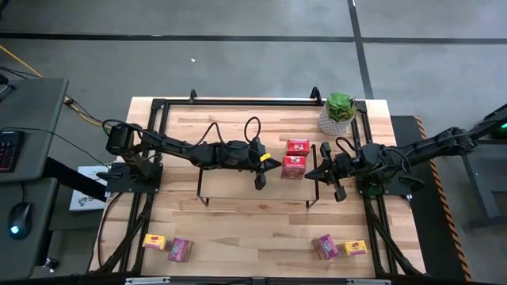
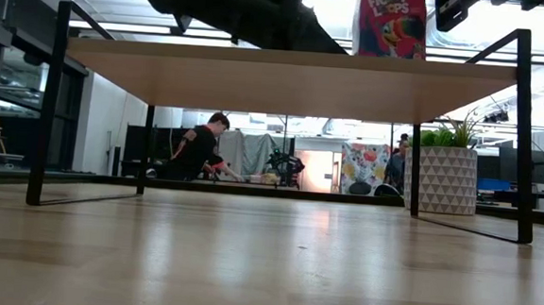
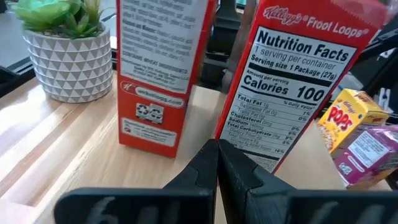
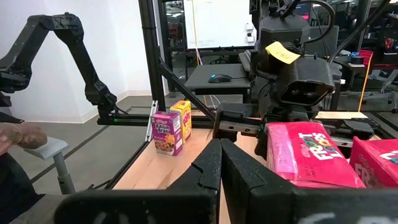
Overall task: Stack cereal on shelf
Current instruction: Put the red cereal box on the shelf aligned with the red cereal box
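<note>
overhead and level views of a low light-wood shelf (image 1: 238, 170) on thin black wire legs, standing mid-table. two small red cardboard cereal boxes (image 1: 298, 147) (image 1: 293, 165) stand upright side by side on the shelf's right part, near a potted green plant in a white patterned pot (image 1: 338, 113). the left gripper (image 1: 259, 181) hangs over the shelf just beside the nearer red box, its fingers (image 3: 214, 171) pressed together and holding nothing. the right gripper (image 1: 339, 190) waits over the shelf's right end, its fingers (image 4: 217, 168) likewise pressed together and empty. on the tabletop's near edge lie four more boxes: a yellow box (image 1: 154, 242) beside a magenta-pink box (image 1: 180, 249) at left, and a magenta-pink box (image 1: 325, 246) beside a yellow box (image 1: 355, 248) at right. a person (image 2: 201, 148) crouches in the room beyond.
</note>
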`<state>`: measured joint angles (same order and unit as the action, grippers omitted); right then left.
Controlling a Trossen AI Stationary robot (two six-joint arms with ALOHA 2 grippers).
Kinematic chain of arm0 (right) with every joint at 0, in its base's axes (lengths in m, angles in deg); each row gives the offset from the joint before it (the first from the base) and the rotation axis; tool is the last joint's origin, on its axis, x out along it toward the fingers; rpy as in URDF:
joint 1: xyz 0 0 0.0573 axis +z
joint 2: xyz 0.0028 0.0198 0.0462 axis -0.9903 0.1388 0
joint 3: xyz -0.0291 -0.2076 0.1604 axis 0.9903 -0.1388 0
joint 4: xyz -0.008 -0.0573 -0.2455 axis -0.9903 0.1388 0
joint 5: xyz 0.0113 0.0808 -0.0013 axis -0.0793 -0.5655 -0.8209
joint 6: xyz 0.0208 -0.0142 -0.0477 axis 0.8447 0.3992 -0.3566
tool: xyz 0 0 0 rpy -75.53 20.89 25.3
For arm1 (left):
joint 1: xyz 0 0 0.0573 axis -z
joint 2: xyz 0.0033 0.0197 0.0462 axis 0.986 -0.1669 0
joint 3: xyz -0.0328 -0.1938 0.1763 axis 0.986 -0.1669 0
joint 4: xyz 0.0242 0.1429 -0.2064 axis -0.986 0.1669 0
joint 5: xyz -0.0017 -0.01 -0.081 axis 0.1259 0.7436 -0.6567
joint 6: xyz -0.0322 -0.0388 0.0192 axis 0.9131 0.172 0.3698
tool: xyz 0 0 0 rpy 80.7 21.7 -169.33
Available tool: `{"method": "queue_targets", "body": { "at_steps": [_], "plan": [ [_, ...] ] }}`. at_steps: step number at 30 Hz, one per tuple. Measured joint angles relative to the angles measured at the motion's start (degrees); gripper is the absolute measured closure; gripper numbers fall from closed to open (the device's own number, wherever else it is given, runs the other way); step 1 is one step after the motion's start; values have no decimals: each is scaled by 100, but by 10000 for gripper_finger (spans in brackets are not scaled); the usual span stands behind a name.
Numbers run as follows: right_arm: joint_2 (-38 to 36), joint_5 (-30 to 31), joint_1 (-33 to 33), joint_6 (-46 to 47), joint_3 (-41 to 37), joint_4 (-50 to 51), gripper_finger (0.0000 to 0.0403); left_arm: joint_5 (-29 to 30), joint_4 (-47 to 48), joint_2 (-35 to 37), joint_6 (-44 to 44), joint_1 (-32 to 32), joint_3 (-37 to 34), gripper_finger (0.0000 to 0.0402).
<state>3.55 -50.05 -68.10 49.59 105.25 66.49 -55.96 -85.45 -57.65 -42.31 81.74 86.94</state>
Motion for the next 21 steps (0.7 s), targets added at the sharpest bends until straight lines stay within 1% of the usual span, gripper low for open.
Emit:
{"method": "queue_targets", "body": {
  "at_steps": [7,21],
  "plan": [
    [0,1,2,-1,0,0,403,-1,-152,2,-4,61,0,401],
    [0,-1,2,-1,0,0,403,0,-438,2,-4,-66,0,401]
  ]
}}
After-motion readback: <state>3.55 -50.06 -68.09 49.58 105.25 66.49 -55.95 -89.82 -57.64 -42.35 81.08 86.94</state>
